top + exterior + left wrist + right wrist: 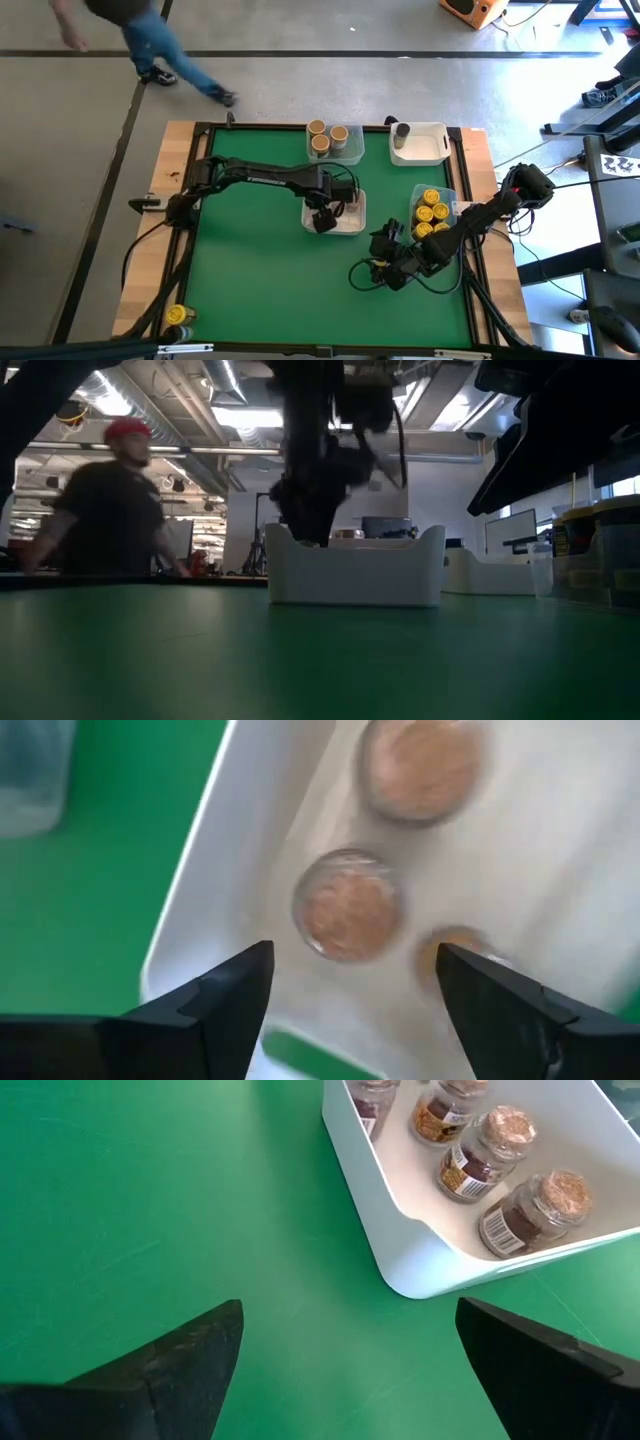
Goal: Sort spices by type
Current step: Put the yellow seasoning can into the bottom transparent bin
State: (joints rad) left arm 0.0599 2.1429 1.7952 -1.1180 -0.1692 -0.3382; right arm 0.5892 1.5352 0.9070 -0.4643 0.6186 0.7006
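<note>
The spices are small jars. Several with cork-coloured lids stand in a white tray [350,226] at mid table, among them one jar [347,905]; the right wrist view shows these jars [487,1148] too. My left gripper [322,218] hangs open over this tray's left end, pointing down, its fingers [215,1005] above the jar and apart from it. My right gripper [385,262] waits open over the green mat, right of and nearer than the tray [400,1250].
At the far edge stands a clear tray [352,148] of tan-lidded jars and a white tray [428,150] with one grey-lidded jar [402,131]. A clear tray [447,195] of yellow-lidded jars is at the right. One yellow-lidded jar [176,315] stands off the near left corner. A person [150,40] walks beyond the table.
</note>
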